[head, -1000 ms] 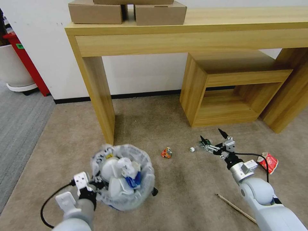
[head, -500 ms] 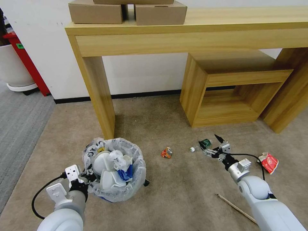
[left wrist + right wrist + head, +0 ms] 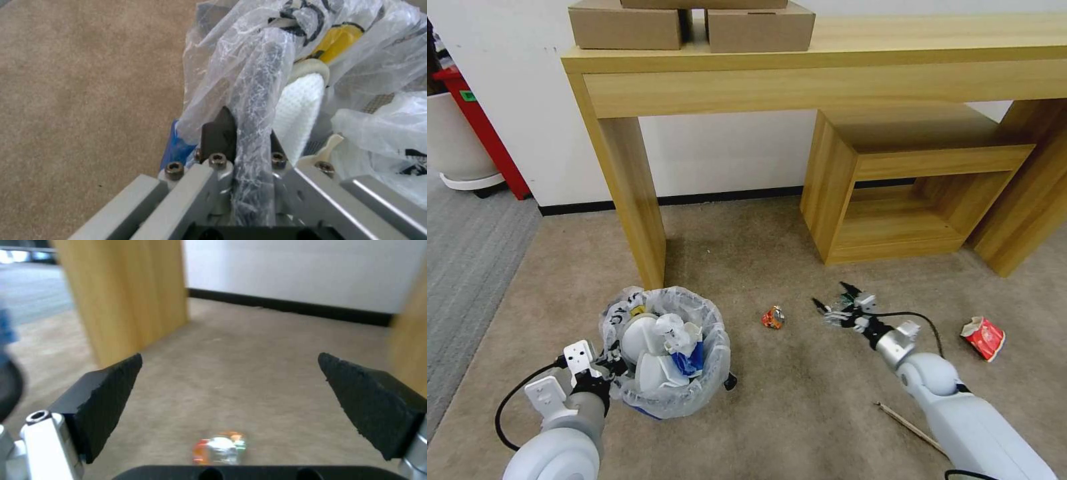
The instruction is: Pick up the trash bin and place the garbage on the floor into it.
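Beige carpet [image 3: 747,253], one landmark: the bin [image 3: 665,353], standing just before the desk leg [image 3: 630,193].

- Left gripper [image 3: 602,369]: at the bin's near-left rim, clamped on rim and bag; your left wrist view has the dark rim wedged between the closed fingers [image 3: 219,135]. The bin sits level, seemingly on the carpet. Judge it ready to receive.
- Right gripper [image 3: 835,301]: well right of the bin, jaws wide apart, holding nothing. It has swung from the green bottle toward the orange wrapper [image 3: 772,318], which lies between the fingers' line in your right wrist view [image 3: 219,450]. Likely the next pick.
- Red packet [image 3: 983,337], stick [image 3: 910,427]: far right of the bin, untouched.
- Hard to make out: bottle and its white cap, now behind the right gripper; the bin's base, under the bag.
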Available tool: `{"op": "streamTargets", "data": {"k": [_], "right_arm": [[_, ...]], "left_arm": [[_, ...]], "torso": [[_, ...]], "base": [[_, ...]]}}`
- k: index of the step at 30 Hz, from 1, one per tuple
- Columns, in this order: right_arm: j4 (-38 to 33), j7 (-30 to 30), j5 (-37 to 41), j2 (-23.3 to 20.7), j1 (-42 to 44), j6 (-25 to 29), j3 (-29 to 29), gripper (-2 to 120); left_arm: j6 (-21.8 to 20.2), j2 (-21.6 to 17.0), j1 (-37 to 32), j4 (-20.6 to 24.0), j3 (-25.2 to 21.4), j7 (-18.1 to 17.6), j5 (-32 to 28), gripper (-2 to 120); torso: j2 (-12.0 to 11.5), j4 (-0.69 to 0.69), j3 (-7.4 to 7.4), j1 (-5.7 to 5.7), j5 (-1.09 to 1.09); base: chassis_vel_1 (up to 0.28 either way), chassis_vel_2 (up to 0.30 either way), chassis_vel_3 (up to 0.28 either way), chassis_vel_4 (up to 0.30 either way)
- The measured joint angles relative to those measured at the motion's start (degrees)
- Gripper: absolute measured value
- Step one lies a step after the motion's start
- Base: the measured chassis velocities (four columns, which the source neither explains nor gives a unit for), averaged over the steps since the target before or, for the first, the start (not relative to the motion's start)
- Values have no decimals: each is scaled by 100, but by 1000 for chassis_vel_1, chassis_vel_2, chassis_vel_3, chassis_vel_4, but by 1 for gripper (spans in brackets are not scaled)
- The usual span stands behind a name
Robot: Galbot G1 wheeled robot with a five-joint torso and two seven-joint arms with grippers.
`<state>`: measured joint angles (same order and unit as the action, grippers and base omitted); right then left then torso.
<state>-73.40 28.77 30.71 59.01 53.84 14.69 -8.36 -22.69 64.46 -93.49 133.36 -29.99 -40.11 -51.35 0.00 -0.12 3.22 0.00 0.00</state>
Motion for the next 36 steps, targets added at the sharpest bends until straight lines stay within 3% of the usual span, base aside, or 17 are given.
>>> {"op": "streamTargets", "data": {"k": [8,15,19,22,25,27,36], "right_arm": [[575,148,-166,414,-595,105,588,100],[1776,-534,-989,1183,-1441,70,906,100],[2037,-822,-1226,1369,-1576,-38,948,100],[2113,-1098,-1434,1449,-1604,-235,966,100],[2189,-1925,-1742,1552,-1591,-970,1013,100],[2214,-2142,-1781,1575,-1561,-1225,1025,100],[2560,-2497,-1653,1746,-1587,-1537,1051,100]], "left_arm": [[12,63,17,-72,-16,-11,-1,0],[73,23,114,-157,-61,-36,-132,0],[73,12,120,-171,-58,-51,-146,0],[73,13,111,-179,-39,-51,-143,0],[73,19,102,-221,20,-54,-99,0],[73,18,96,-238,48,-53,-79,0],[72,31,97,-289,189,-54,5,0]], "torso": [[-1,0,0,0,-2],[0,1,0,0,-1],[0,1,0,0,-2],[0,1,0,0,0],[0,0,0,0,-1],[0,0,0,0,0],[0,-1,0,0,0]], "base": [[0,0,0,0],[0,0,0,0],[0,0,0,0],[0,0,0,0],[0,0,0,0],[0,0,0,0],[0,0,0,0]]}}
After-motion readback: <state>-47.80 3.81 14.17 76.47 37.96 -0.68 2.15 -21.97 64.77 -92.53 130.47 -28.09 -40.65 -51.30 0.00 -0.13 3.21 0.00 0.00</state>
